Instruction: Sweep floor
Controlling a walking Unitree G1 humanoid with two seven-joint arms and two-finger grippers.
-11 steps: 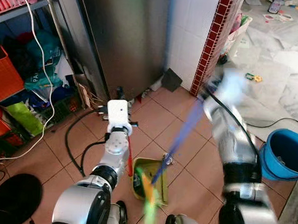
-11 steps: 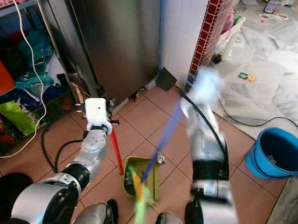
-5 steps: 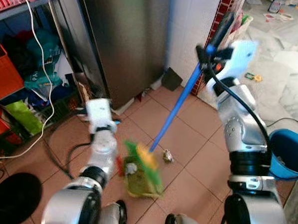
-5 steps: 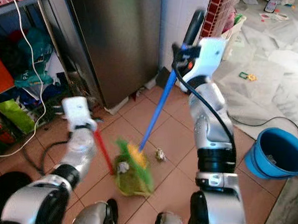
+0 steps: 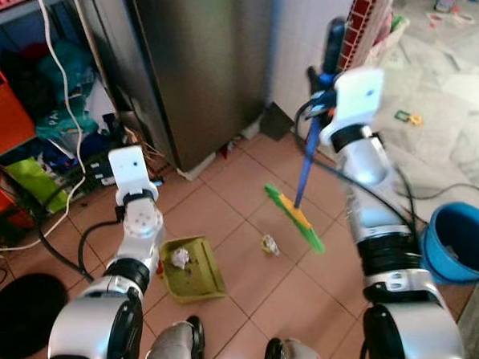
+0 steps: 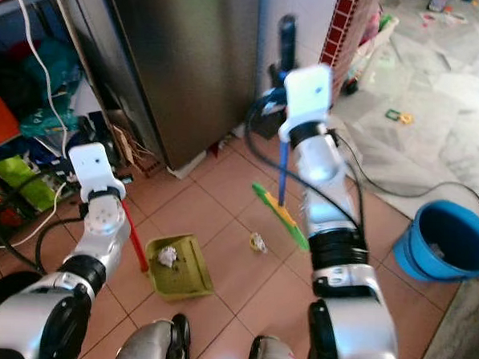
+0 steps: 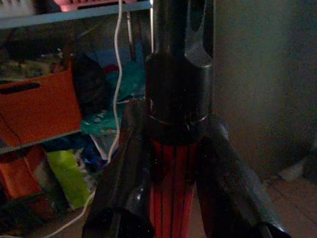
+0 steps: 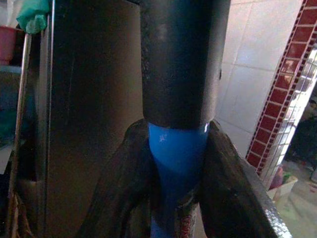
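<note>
Broom (image 5: 302, 176) gripped by right tool (image 8: 174, 163), dustpan (image 5: 192, 268) by left tool (image 7: 173, 183).

My right end effector (image 8: 174, 163) now carries the blue-handled broom (image 5: 304, 175) well away from the green dustpan (image 5: 193, 267), its green head (image 5: 295, 219) out over the floor tiles instead of lying over the pan as it did a second ago. My left end effector (image 7: 173, 198), clamped on the dustpan's red handle (image 6: 134, 237), has drawn the pan off to my left, nearer the shelves. A crumpled white scrap (image 5: 179, 257) now sits inside the pan, while another scrap (image 5: 269, 245) lies on the floor tiles (image 5: 247, 188) between pan and broom head.
</note>
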